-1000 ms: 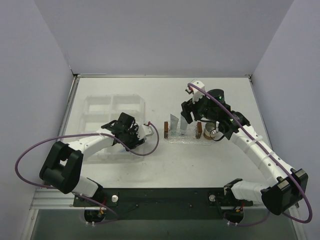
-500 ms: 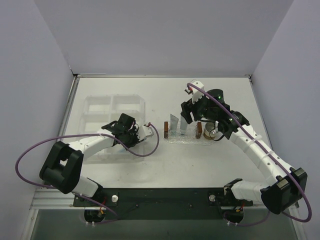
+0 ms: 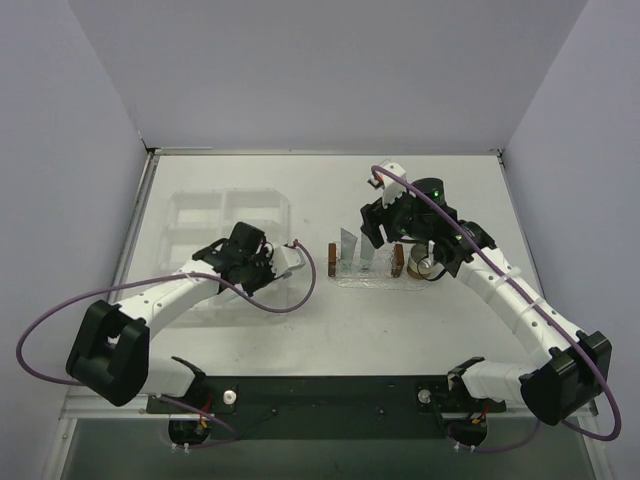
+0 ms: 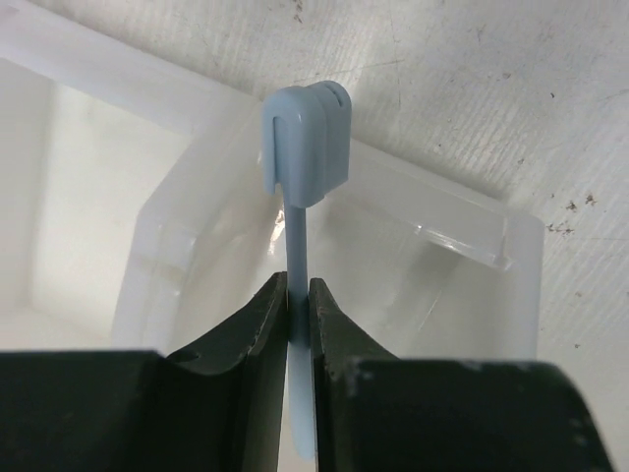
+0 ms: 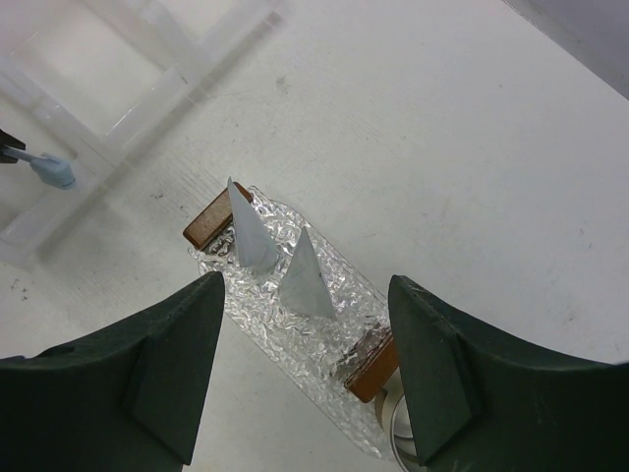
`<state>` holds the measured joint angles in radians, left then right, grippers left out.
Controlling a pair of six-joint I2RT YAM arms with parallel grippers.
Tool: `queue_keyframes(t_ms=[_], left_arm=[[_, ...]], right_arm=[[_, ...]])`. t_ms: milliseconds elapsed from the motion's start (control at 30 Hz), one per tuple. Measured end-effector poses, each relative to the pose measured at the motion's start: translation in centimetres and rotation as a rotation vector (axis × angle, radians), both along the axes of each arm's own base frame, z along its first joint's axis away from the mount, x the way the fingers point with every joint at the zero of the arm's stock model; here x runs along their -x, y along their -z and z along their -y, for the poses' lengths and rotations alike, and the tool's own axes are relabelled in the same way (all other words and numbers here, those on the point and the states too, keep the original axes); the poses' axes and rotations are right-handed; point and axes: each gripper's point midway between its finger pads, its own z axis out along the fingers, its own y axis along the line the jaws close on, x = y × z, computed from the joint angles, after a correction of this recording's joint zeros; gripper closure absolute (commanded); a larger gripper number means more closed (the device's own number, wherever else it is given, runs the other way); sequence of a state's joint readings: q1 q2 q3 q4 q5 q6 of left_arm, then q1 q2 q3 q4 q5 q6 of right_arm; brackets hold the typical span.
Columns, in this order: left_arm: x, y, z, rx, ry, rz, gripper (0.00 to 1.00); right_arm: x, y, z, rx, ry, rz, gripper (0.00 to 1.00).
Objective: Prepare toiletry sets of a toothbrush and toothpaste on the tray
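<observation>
My left gripper is shut on the stem of the light-blue toothbrush and holds it over the corner of the clear compartment box. Its capped head points away from the jaws. The head also shows at the left of the right wrist view. Two pale toothpaste tubes stand on the sparkly oval tray, which lies mid-table. My right gripper is open and empty, hovering above the tray and tubes, and it also shows in the top view.
Brown blocks sit at both ends of the tray. A small metal cup stands just right of the tray, under my right arm. The compartment box wall lies below the toothbrush. Purple cables loop beside both arms.
My left arm has risen a little with the toothbrush in its jaws. The right gripper has hardly moved above the tray.
</observation>
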<state>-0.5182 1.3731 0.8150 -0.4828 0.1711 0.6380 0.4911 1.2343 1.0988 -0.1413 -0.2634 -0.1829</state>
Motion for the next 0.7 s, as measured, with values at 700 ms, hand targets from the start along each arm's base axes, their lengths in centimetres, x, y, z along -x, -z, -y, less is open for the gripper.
queue_keyframes(t_ms=[700], left_arm=[[-1.4,-19.0,4.9,0.54,-0.081,0.321,1.0]], right_arm=[[1.3,-5.7,-2.2,-0.169,-0.098,0.022,0.3]])
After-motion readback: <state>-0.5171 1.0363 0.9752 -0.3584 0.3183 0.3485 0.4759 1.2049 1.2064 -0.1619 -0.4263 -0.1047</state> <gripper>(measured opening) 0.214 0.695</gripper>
